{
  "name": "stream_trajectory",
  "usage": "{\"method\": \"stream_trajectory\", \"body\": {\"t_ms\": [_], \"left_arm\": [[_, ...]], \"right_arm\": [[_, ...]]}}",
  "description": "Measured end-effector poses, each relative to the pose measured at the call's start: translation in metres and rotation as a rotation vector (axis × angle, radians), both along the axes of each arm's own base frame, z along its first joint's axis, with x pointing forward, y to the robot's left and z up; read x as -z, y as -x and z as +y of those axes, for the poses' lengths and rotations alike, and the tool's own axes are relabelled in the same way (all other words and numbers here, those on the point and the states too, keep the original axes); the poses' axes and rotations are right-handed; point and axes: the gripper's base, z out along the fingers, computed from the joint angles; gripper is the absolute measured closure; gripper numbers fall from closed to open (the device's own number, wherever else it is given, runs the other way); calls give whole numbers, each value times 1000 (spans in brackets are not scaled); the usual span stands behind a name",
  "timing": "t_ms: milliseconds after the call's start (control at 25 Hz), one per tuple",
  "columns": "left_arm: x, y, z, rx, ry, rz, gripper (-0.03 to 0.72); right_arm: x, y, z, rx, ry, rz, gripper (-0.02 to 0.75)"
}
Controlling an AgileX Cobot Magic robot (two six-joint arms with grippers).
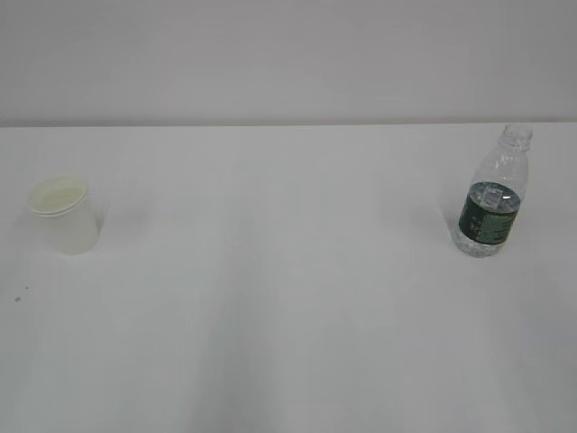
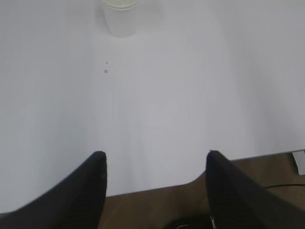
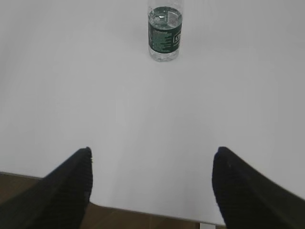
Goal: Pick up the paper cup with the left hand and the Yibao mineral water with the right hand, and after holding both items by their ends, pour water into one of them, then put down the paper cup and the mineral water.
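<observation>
Approach step: left gripper [image 2: 155,162] and right gripper [image 3: 152,157] gape wide, empty, well short of cup [image 2: 120,19] and bottle [image 3: 165,33]; advance next.

No legible text; print on the bottle [image 3: 165,34] label too blurred.

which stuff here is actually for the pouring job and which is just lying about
For the job:
- paper cup, upright, on the table's left
- Yibao mineral water, upright, uncapped, on the right
- left gripper, open, empty
- right gripper, open, empty

Just lying about:
- two tiny specks on the white table near the cup
</observation>
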Motion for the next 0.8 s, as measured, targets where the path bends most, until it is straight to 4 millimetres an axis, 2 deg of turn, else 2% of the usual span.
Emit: {"method": "stream_trajectory", "body": {"t_ms": [320, 480, 800], "left_arm": [[4, 4, -1, 22, -1, 58, 224], [6, 6, 0, 31, -24, 91, 250], [9, 8, 1, 29, -29, 76, 263]], "right_arm": [[4, 2, 0, 2, 1, 40, 148], [10, 6, 0, 4, -4, 41, 148], [13, 14, -1, 3, -11, 22, 147]]}}
